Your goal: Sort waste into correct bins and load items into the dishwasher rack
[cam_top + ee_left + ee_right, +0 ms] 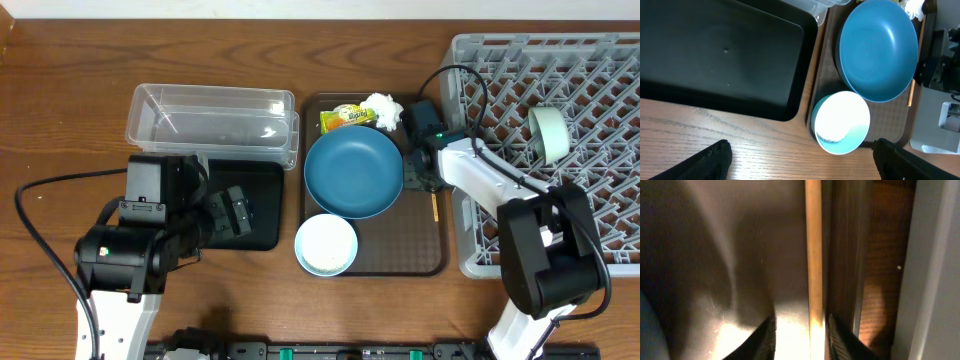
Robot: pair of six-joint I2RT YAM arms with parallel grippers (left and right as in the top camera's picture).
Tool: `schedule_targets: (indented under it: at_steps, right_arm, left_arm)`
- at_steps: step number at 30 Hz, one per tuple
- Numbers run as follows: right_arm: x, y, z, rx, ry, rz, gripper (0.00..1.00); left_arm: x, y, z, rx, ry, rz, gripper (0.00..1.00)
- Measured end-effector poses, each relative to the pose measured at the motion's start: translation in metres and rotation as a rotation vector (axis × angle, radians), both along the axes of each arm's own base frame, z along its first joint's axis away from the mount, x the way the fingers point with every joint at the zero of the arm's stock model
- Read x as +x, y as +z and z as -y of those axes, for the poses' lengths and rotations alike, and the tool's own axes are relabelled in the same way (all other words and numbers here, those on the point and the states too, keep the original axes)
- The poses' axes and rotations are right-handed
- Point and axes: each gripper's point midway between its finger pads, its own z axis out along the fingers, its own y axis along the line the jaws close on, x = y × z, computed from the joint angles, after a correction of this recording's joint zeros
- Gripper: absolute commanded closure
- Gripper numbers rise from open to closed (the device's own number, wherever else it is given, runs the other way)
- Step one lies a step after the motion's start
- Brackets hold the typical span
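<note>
The right tool straddles a wooden chopstick lying along the right edge of the brown tray, jaws spread, nothing clamped. At lower left of the overhead view, the left tool hangs released above the surface, over the black tray. The blue bowl, white bowl, wrapper and tissue sit on the brown tray. A green bowl stands in the grey rack at right.

yellow wrapper: print present, too small to read
</note>
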Motion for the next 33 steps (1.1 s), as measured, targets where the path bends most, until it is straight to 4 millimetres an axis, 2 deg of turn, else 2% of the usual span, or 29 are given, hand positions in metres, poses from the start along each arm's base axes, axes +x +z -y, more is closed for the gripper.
schedule_targets:
  at_steps: [2, 11, 14, 17, 21, 22, 24, 25, 27, 31, 32, 33]
  right_arm:
    - [0.001, -0.001, 0.001, 0.006, -0.005, -0.004, 0.99]
    - [-0.008, 0.002, 0.006, 0.010, -0.009, -0.047, 0.99]
    - [-0.012, 0.013, 0.007, 0.023, -0.005, -0.049, 0.99]
    - [-0.006, 0.050, 0.006, 0.068, 0.026, 0.038, 0.99]
    - [0.009, 0.128, 0.016, 0.107, 0.063, 0.256, 0.99]
    - [0.011, 0.143, 0.021, 0.104, 0.065, 0.297, 0.99]
    - [0.016, 0.164, 0.035, 0.082, 0.067, 0.359, 0.99]
    - [0.017, 0.168, 0.042, 0.067, 0.072, 0.371, 0.99]
    - [0.021, 0.168, 0.061, 0.033, 0.075, 0.368, 0.99]
    - [0.027, 0.146, 0.087, 0.003, 0.093, 0.306, 0.99]
    - [0.028, 0.139, 0.089, 0.009, 0.102, 0.285, 0.93]
    - [0.028, 0.133, 0.089, 0.015, 0.111, 0.270, 0.77]
  left_arm:
    - [0.000, 0.000, 0.000, 0.000, 0.000, 0.000, 0.08]
    - [0.000, 0.000, 0.000, 0.000, 0.000, 0.000, 0.08]
    - [0.000, 0.000, 0.000, 0.000, 0.000, 0.000, 0.08]
    - [0.000, 0.000, 0.000, 0.000, 0.000, 0.000, 0.08]
    - [0.000, 0.000, 0.000, 0.000, 0.000, 0.000, 0.08]
    - [0.000, 0.000, 0.000, 0.000, 0.000, 0.000, 0.08]
    - [0.000, 0.000, 0.000, 0.000, 0.000, 0.000, 0.08]
    - [0.000, 0.000, 0.000, 0.000, 0.000, 0.000, 0.08]
    - [0.000, 0.000, 0.000, 0.000, 0.000, 0.000, 0.08]
    - [0.000, 0.000, 0.000, 0.000, 0.000, 0.000, 0.08]
    - [0.000, 0.000, 0.000, 0.000, 0.000, 0.000, 0.08]
    - [0.000, 0.000, 0.000, 0.000, 0.000, 0.000, 0.08]
